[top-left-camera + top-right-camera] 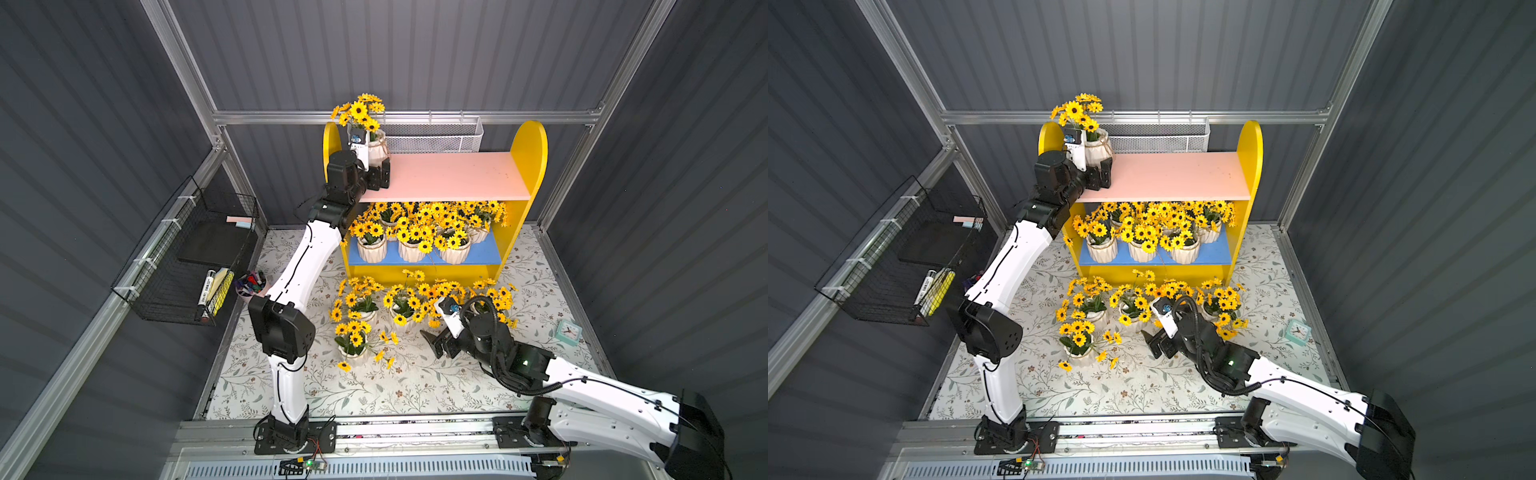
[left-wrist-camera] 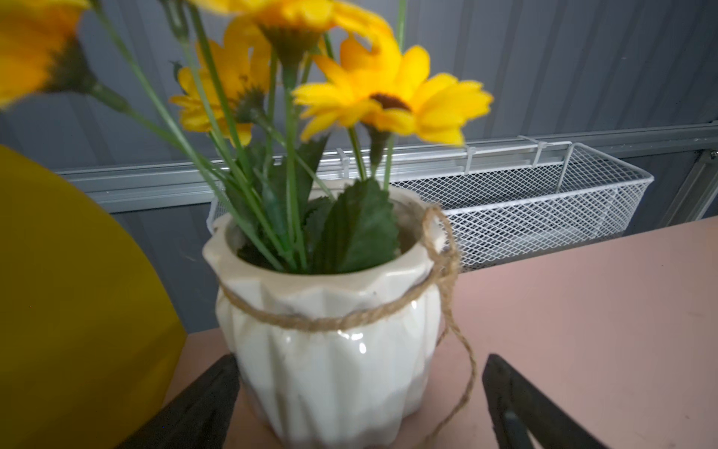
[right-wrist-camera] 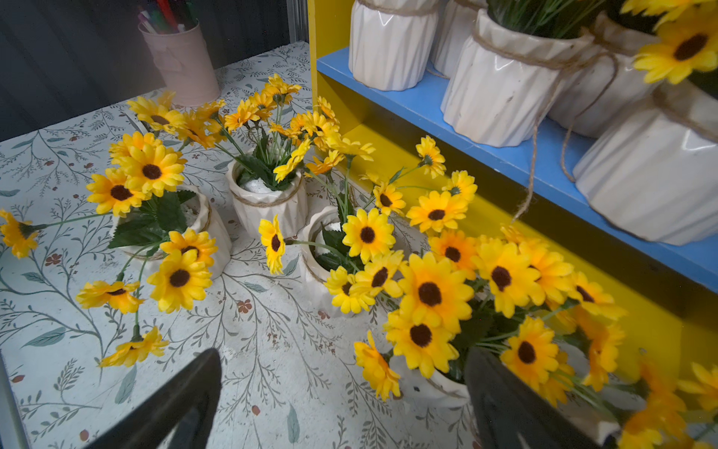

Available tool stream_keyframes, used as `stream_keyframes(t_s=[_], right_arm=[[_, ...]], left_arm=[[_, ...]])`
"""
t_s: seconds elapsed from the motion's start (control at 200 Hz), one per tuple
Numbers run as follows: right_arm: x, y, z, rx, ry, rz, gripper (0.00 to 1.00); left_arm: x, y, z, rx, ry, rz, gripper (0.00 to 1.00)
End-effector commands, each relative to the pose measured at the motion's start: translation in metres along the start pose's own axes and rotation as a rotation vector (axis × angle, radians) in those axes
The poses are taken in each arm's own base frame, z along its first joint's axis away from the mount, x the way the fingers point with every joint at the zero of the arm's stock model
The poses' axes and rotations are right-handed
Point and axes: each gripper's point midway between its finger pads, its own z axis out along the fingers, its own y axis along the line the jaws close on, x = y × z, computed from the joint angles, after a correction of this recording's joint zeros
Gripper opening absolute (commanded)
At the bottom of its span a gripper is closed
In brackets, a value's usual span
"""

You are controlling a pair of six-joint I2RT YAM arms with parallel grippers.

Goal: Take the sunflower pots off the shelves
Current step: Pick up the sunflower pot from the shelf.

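One sunflower pot (image 1: 376, 153) (image 2: 330, 350) stands at the left end of the shelves' pink upper board (image 1: 453, 174). My left gripper (image 1: 379, 176) (image 2: 359, 361) is open around its base; one finger touches the pot's side and the other stands apart. Several sunflower pots (image 1: 411, 249) crowd the blue lower board (image 1: 486, 254) (image 3: 427, 105). Several more (image 1: 357, 316) (image 3: 268, 202) stand on the floral table in front of the shelves. My right gripper (image 1: 436, 343) (image 3: 342, 357) hangs open and empty low over the table, beside the nearest of these pots (image 3: 431, 385).
A pink cup of markers (image 1: 249, 286) (image 3: 182, 62) stands at the table's left edge behind my left arm. A black wire rack (image 1: 187, 266) hangs on the left wall, a white mesh basket (image 1: 432, 139) behind the shelves. A teal clock (image 1: 568, 332) sits at the right.
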Motion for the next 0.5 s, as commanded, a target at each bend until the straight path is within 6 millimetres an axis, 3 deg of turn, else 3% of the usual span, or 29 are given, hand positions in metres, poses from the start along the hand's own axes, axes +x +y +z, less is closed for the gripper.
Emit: stream_keyframes(t_s=[0.0,0.495], right_arm=[[-0.001,-0.001,-0.001,0.000,-0.009,0.002,0.99],[-0.001,-0.005,0.000,0.016,-0.007,0.005,0.99]], left_arm=[[-0.016,0.039,0.004,-0.129,-0.061,-0.034,1.00],[-0.024,0.034,0.027,-0.105,-0.107,-0.012,0.99]])
